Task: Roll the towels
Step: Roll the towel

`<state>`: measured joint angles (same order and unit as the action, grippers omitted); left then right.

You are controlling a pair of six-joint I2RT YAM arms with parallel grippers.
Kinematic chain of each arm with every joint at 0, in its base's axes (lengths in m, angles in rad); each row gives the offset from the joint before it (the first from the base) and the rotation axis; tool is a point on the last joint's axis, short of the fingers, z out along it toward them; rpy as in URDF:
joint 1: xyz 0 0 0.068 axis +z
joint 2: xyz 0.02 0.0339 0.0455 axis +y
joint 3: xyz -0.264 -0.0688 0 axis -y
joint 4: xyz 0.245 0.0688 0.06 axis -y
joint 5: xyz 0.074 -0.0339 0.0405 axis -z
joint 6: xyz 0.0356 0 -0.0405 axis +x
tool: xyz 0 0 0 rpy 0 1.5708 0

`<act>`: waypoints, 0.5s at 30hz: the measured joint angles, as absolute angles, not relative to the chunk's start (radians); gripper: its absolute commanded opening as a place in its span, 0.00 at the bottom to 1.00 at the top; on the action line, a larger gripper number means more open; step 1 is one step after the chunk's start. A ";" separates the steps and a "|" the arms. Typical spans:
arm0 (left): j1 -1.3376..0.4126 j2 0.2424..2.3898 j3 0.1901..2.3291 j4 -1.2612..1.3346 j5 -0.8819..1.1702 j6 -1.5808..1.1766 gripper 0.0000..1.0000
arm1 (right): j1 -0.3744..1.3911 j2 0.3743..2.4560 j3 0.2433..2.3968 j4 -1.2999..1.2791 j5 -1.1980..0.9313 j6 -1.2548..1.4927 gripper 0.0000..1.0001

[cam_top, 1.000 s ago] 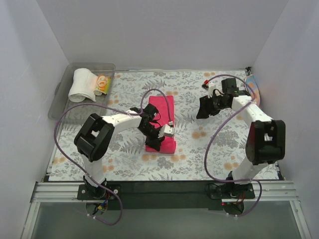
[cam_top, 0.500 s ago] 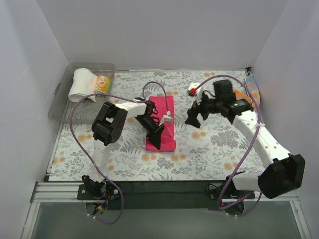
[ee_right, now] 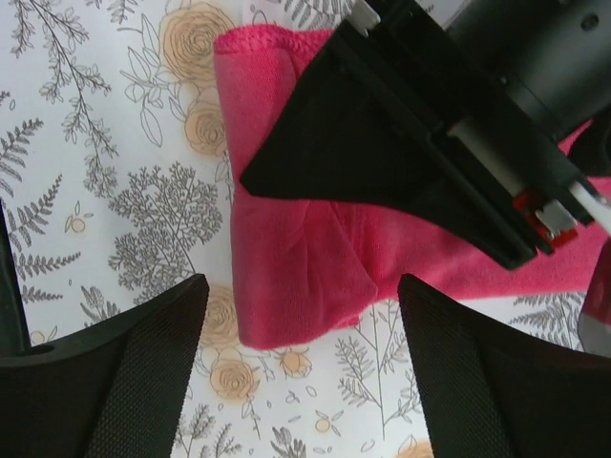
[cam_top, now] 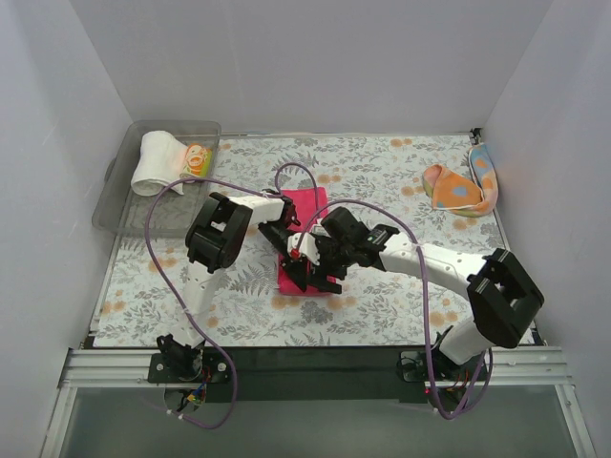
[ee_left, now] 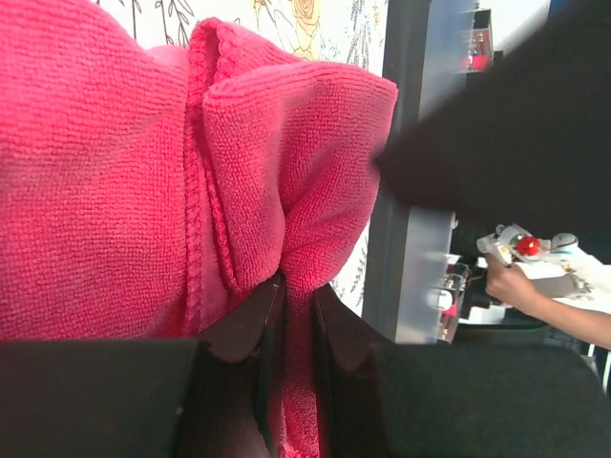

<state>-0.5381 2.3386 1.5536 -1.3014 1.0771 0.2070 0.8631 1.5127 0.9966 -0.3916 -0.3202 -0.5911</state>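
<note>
A magenta towel lies mid-table, its near end folded over into a thick lump. My left gripper is shut on a fold of this towel; in the top view it sits at the towel's near end. My right gripper is open just above the covering, its fingers apart on either side of the folded near end without touching it; from above it is close beside the left one. An orange spotted towel lies crumpled at the back right. A white rolled towel and a yellow patterned roll rest in the bin.
The clear plastic bin stands at the back left corner. The floral covering spans the table. White walls close in three sides. Both arms and their purple cables crowd the table's middle.
The right arm has swung from the back right to the magenta towel's near end, uncovering the orange towel. The left gripper has stayed shut on the towel.
</note>
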 measured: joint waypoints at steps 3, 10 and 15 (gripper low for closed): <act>-0.538 2.346 1.556 -1.311 1.081 0.201 0.07 | 0.892 1.533 0.997 -0.358 -0.322 -0.591 0.63; -0.538 2.348 1.556 -1.314 1.082 0.188 0.07 | 0.931 1.580 0.967 -0.295 -0.346 -0.588 0.47; -0.538 2.348 1.555 -1.313 1.082 0.185 0.13 | 0.929 1.632 0.903 -0.233 -0.350 -0.603 0.17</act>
